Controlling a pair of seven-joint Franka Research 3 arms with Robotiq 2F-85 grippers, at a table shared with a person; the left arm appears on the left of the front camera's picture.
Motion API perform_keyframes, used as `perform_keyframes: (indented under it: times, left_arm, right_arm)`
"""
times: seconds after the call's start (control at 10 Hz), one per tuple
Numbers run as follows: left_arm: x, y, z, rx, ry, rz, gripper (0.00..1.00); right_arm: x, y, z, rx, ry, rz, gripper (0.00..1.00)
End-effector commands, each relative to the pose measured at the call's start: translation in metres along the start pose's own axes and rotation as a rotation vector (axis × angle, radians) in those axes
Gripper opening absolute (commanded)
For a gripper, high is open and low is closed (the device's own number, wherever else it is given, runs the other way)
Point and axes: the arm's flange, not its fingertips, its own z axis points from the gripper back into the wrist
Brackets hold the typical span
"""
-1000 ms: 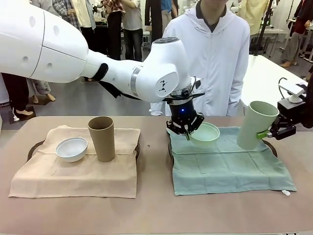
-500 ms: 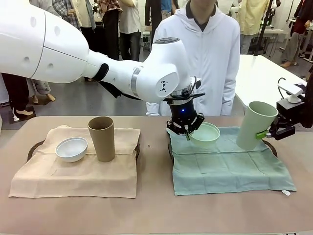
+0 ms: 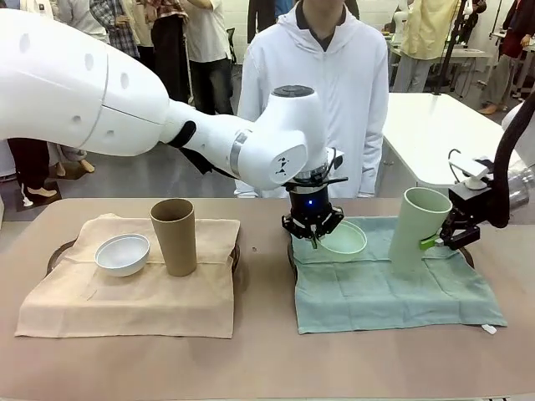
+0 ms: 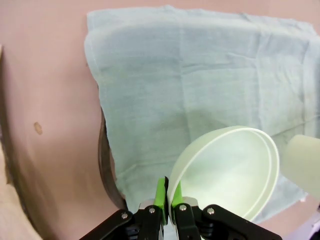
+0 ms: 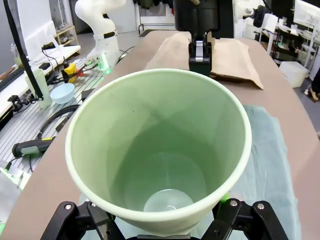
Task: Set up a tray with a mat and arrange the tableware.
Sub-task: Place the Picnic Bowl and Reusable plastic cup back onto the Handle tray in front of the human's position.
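My right gripper, jaws clamped around the mint cup, has swung it inward, nearer the mint bowl pinched in my left gripper.

White bowl and tan cup stand left; mint bowl tilted and mint cup right

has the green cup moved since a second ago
Yes. The green cup, held by the right gripper, has shifted toward picture left over the green mat, closer to the green bowl.
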Motion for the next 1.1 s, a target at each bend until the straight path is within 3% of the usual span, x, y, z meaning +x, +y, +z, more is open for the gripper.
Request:
perform_keyframes:
  times: [0.0, 0.5, 0.6, 0.7, 0.8, 0.9, 1.0]
  left_arm:
    - [0.005, -0.004, -0.008, -0.005, -0.012, 0.010, 0.04]
    - [0.006, 0.000, -0.027, -0.045, 0.012, 0.014, 0.04]
    - [0.007, 0.001, -0.027, -0.051, 0.020, 0.013, 0.64]
    - [0.007, 0.000, -0.026, -0.052, 0.025, 0.018, 0.64]
    - [0.006, 0.000, -0.024, -0.046, 0.034, 0.027, 1.00]
    - [0.004, 0.001, -0.021, -0.027, 0.053, 0.041, 0.28]
    - [0.003, 0.003, -0.016, -0.017, 0.054, 0.038, 1.00]
  right_arm:
    - [-0.008, -0.012, -0.003, 0.000, 0.027, 0.019, 0.85]
    - [-0.024, -0.021, -0.012, 0.024, 0.035, 0.006, 0.85]
    - [-0.024, -0.021, -0.012, 0.027, 0.041, 0.000, 1.00]
    - [-0.022, -0.018, -0.010, 0.025, 0.058, -0.005, 1.00]
    - [-0.020, -0.016, -0.007, 0.016, 0.089, -0.030, 1.00]
    - [-0.018, -0.013, -0.002, -0.006, 0.163, -0.078, 1.00]
    - [-0.014, -0.008, 0.005, -0.025, 0.224, -0.117, 1.00]
